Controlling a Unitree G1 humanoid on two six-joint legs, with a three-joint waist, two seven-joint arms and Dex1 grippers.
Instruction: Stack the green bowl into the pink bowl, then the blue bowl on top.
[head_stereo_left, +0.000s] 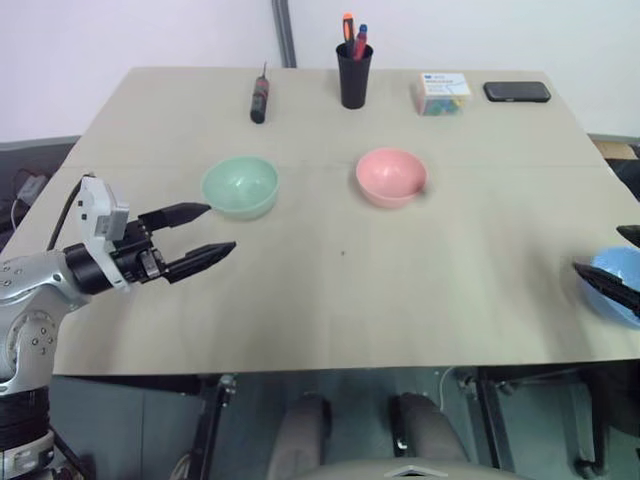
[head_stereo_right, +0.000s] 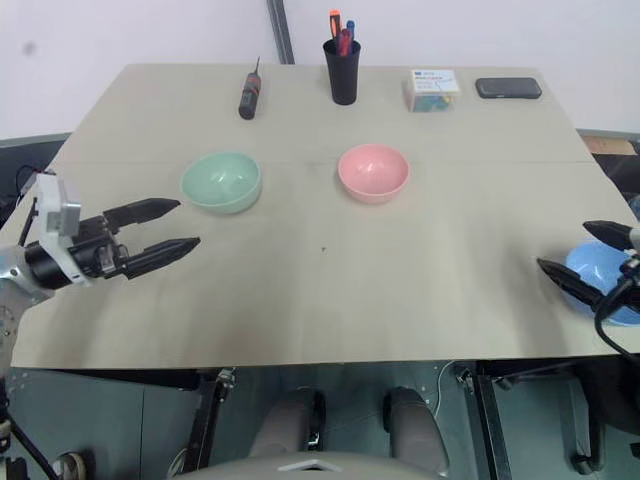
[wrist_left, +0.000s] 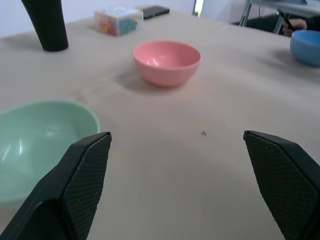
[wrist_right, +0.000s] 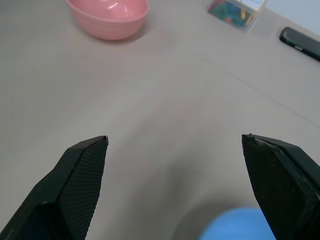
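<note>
Nothing stacked yet: green bowl (head_stereo_left: 240, 186) at 10 o'clock and pink bowl (head_stereo_left: 391, 177) at 12 on the tabletop (head_stereo_left: 330, 290), blue bowl (head_stereo_right: 604, 280) at 3 near the edge; my left gripper (head_stereo_left: 203, 231) and right gripper (head_stereo_right: 578, 253) both spread, empty.

Left arm (head_stereo_left: 35, 300): silver-grey metal housing with screws, black wrist section, white boxy camera module on top, black cable. Left claw (head_stereo_left: 205, 232): two black tapered fingers (wrist_left: 82, 175), cross-hatched pads. Right claw (head_stereo_right: 585, 262): black, same.
</note>
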